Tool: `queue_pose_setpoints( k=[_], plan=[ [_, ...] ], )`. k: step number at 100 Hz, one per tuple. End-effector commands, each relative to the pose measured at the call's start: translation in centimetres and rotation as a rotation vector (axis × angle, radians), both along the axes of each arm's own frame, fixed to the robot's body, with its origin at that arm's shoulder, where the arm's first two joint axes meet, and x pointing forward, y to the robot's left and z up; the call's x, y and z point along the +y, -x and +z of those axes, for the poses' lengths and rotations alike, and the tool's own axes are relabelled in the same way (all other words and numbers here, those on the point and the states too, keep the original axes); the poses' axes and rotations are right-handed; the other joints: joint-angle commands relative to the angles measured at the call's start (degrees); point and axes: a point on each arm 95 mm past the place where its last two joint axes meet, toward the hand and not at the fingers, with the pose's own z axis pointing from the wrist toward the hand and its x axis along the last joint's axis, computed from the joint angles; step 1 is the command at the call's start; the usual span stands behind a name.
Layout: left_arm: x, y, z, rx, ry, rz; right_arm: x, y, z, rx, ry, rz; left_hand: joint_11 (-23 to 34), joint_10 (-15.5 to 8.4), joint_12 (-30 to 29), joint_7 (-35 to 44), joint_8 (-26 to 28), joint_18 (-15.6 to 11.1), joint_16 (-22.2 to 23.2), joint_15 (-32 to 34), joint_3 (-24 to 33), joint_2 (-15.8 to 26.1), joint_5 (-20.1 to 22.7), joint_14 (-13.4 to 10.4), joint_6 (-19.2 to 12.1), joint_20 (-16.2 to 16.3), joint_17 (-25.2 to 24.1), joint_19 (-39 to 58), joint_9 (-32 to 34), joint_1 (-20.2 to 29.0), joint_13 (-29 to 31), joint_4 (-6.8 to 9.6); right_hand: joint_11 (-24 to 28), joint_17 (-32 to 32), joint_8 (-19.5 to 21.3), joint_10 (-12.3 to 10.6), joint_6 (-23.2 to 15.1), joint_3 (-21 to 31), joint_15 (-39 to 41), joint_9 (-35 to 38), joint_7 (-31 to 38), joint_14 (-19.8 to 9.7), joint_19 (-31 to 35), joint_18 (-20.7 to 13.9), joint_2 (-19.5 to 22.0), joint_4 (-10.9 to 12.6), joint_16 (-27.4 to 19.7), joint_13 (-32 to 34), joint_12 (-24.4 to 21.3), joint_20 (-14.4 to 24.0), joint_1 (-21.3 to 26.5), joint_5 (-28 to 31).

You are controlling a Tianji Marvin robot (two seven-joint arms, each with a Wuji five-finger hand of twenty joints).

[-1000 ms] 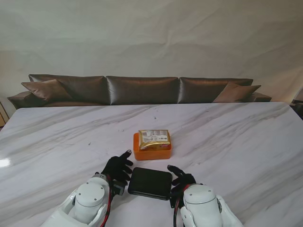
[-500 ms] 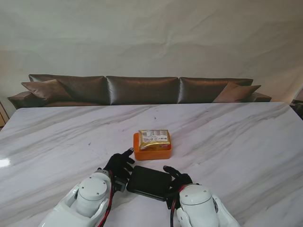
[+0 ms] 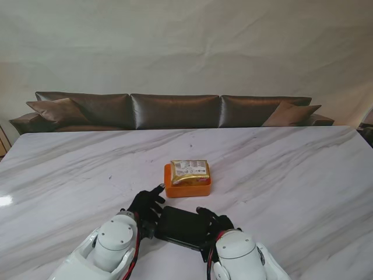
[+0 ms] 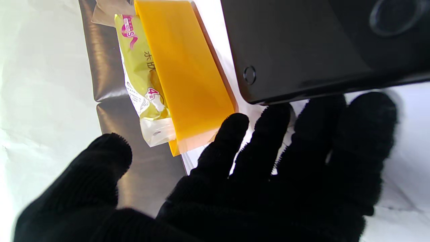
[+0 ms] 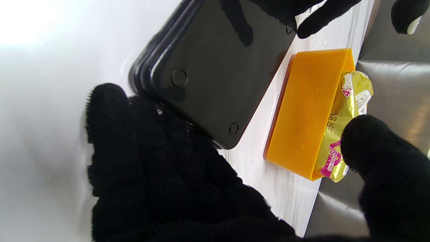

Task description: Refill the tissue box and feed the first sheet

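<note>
While both hands flank the black lid (image 3: 184, 227) near the desk's near edge, left hand (image 3: 147, 205) fingers spread, right hand (image 3: 213, 226) fingers curling on its edge; rigid, glossy, likely slippery—grip opposite edges. Orange box (image 3: 187, 185) with tissue pack (image 3: 190, 169) sits just beyond.

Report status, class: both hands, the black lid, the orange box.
Left hand open at glossy black plastic lid, fingers apart. Right hand on lid's other edge, grip unclear. Orange plastic box holds wrapped tissue pack, unobstructed.
</note>
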Motion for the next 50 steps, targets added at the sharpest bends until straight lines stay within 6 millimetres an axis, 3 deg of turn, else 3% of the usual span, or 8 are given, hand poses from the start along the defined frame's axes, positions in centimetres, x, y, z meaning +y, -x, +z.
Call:
queue_pose_setpoints(
  k=[1,50],
  plan=[
    [-2.2,1.4,-0.5,0.035,0.047,-0.053,2.0,0.9,-0.2,0.026,-0.068,0.044,0.76,-0.3,0.23,0.96,0.52,-4.46,-1.8,-5.96,-1.38,1.67,1.84,2.21,1.94,-0.57,1.31,-1.56,1.6,0.74,1.27,0.84,-2.82,0.61,1.19,-3.38,-6.56,-1.59,-2.92,1.42,3.92,-0.59,1.07,-2.63,0.51,0.64,-1.7,-0.84,-1.16,-1.02,0.0,1.89],
    [-2.6,1.2,0.9,-0.016,0.055,-0.054,2.8,1.2,0.6,-0.01,-0.082,0.058,0.69,-0.15,0.19,0.98,0.53,-4.47,-1.78,-5.94,-1.6,1.75,1.86,2.3,2.02,-0.45,1.33,-1.58,1.63,0.87,1.26,0.86,-2.84,0.58,1.32,-3.22,-6.38,-1.75,-2.82,1.51,4.23,-0.47,1.38,-2.59,0.69,0.73,-1.66,-0.69,-1.15,-1.03,0.14,1.97]
  ],
)
